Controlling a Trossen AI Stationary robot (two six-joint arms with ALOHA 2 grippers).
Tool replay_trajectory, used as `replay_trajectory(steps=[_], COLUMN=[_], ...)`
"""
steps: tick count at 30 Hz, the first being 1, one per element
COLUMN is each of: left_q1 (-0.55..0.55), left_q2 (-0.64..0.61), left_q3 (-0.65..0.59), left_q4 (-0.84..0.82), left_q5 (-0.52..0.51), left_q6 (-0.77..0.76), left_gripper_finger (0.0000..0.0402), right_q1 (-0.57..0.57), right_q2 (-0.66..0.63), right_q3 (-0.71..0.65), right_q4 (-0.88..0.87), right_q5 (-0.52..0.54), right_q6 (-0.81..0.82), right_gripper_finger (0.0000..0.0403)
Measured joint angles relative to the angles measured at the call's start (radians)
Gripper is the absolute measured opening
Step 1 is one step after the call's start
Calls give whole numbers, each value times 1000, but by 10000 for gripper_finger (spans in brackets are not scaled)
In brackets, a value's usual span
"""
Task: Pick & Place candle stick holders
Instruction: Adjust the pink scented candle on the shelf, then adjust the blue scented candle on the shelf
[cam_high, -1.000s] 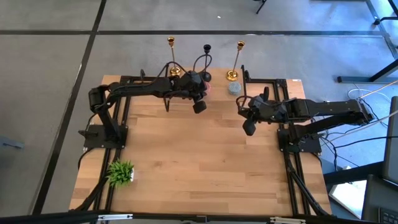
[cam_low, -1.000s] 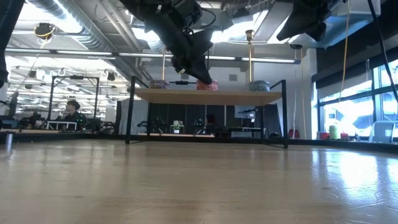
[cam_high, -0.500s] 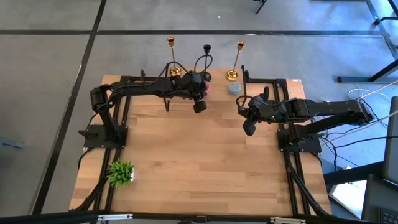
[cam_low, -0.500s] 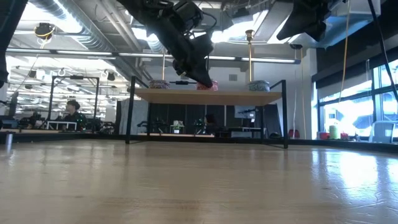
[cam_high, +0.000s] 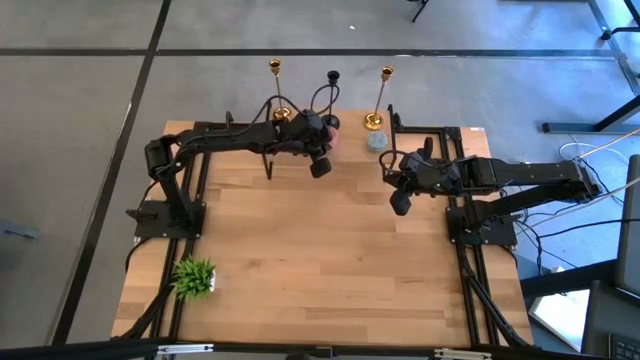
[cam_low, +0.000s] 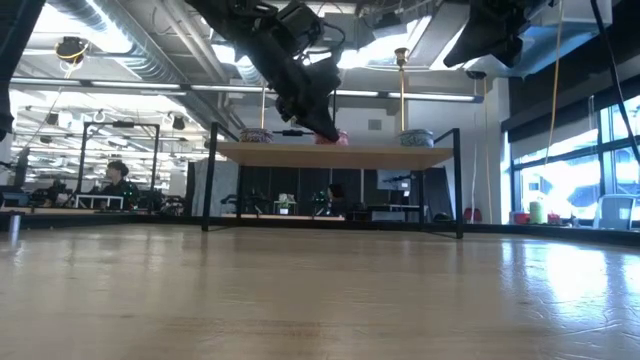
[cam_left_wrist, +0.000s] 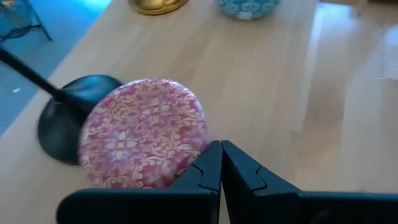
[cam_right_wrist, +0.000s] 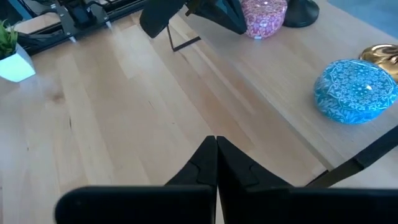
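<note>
Three candle stick holders stand on their round bases along the table's far edge: a gold one (cam_high: 277, 92), a black one (cam_high: 333, 98) and a second gold one (cam_high: 381, 96). In the left wrist view the black base (cam_left_wrist: 59, 127) sits just behind a pink patterned jar (cam_left_wrist: 143, 134). My left gripper (cam_left_wrist: 221, 152) is shut, and its tips hang close beside that jar (cam_low: 328, 130). My right gripper (cam_right_wrist: 216, 142) is shut with nothing in it. It hovers over bare wood toward the table's right side (cam_high: 388, 180). My left gripper's shut fingertips (cam_left_wrist: 211, 158) slant down from the near left toward the pink jar's near edge (cam_left_wrist: 196, 146). Whether they touch the jar I cannot tell.
A blue patterned jar (cam_high: 377, 141) stands in front of the right gold holder, whose base (cam_right_wrist: 382, 53) shows behind it. A small green plant (cam_high: 195, 277) sits at the near left. Black arm frames (cam_high: 470, 250) line both sides. Bare wood (cam_high: 320, 250) spreads across the middle.
</note>
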Motion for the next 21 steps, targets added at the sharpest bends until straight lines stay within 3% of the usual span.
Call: replay_trajectory(steps=[9, 13, 16, 21], left_q1=[-58, -92, -107, -111], left_q2=[-48, -101, -139, -201], left_q3=[95, 105, 106, 106], left_q4=[-81, -89, -141, -206], left_q5=[276, 304, 224, -65], left_q6=[-102, -142, -160, -198], left_gripper_finger=[2, 2, 2, 2], right_q1=[-91, -154, -208, -310], right_q2=[0, 1, 4, 31], right_q3=[0, 0, 0, -21], right_q4=[4, 23, 26, 46], right_q5=[-146, -216, -257, -331], right_q6=[-76, -144, -188, -258], right_gripper_finger=[0, 0, 0, 0])
